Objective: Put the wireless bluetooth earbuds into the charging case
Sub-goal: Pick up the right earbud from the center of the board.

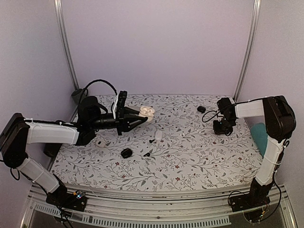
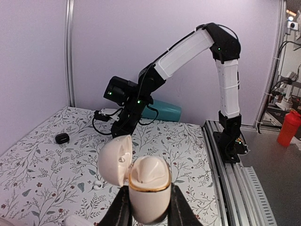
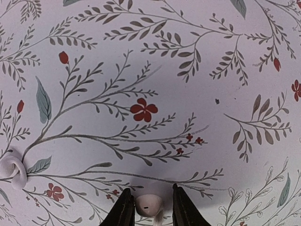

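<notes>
Counted: one charging case, lid open, clamped upright between left gripper fingers, above table. One earbud, seen by right wrist only, between right gripper fingers, narrowly apart; cannot tell whether pinched. From top, hidden beneath gripper. Also three white bits, four black bits, too small to identify.

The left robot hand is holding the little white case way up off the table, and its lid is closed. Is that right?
Not quite. The left gripper does hold the charging case up off the table, but its lid is flipped open to the side, not closed. The left wrist view shows it.
</notes>
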Available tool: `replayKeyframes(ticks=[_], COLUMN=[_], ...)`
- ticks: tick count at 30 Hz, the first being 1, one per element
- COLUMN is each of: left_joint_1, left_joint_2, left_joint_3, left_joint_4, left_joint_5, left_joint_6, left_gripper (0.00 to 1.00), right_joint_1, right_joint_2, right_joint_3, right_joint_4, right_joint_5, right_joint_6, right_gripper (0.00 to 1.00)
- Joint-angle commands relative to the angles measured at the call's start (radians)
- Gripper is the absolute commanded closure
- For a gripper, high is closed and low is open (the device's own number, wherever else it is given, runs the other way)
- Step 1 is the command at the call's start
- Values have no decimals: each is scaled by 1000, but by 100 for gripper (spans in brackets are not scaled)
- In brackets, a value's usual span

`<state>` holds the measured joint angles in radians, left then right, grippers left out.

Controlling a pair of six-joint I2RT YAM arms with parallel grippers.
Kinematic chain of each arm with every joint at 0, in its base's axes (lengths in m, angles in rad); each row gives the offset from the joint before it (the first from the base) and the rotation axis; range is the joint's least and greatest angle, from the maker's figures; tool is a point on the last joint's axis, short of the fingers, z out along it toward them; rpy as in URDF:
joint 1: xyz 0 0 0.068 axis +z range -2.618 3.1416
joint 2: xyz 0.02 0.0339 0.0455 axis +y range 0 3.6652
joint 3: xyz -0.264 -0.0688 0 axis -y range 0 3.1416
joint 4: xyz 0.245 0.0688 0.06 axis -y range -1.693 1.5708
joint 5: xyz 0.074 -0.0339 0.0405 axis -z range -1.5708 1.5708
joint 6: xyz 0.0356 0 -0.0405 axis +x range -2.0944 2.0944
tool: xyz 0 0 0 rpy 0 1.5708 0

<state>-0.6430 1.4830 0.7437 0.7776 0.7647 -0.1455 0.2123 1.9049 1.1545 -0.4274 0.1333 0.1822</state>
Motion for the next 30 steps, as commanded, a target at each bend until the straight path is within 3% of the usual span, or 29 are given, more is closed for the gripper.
replayKeyframes(ticks=[1,12,21,30], left_joint_1=[-16,-20,-26,-30], left_joint_2=[-2,5,18,19], left_joint_3=[28,35,45,52], left_joint_4=[-8,-12,-12,-17], left_joint_5=[-8,-10,-16,-18], left_joint_6=[15,14,16,20], left_gripper=[100,100,100,100], right_joint_1=[-21,-31,-32,-27], right_joint_2=[-13,-13,-34,-33], right_joint_3=[-23,-56,-56,-46], right_joint_4=[-17,3,-31,-79], right_joint_5=[-55,-121,-143,-83], right_joint_6=[-12,0,26,50], right_gripper=[70,75,69,71])
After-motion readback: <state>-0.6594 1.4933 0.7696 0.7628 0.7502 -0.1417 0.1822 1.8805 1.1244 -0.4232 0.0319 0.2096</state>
